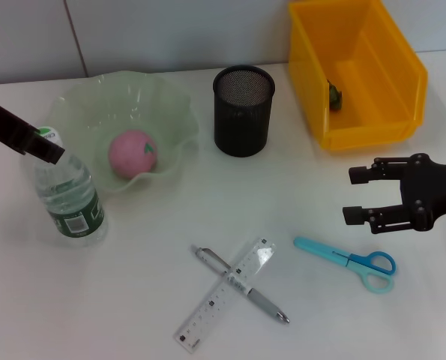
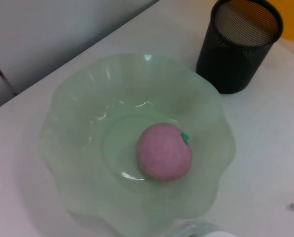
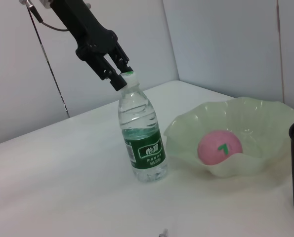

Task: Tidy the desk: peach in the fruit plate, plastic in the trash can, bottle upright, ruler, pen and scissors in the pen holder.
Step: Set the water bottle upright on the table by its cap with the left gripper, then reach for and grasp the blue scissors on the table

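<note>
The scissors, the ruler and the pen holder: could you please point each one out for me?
scissors (image 1: 348, 260): head view, at the pivot where blades meet handles.
ruler (image 1: 224, 293): head view, mid-length.
pen holder (image 1: 242, 124): head view, on its mesh side wall.

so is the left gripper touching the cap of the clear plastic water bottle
Touching. In the right wrist view the left gripper's black fingertips sit against the white cap of the upright clear plastic water bottle, with no gap showing between them.

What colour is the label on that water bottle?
Dark green with white print, on the bottle; the right wrist view shows it best.
</note>
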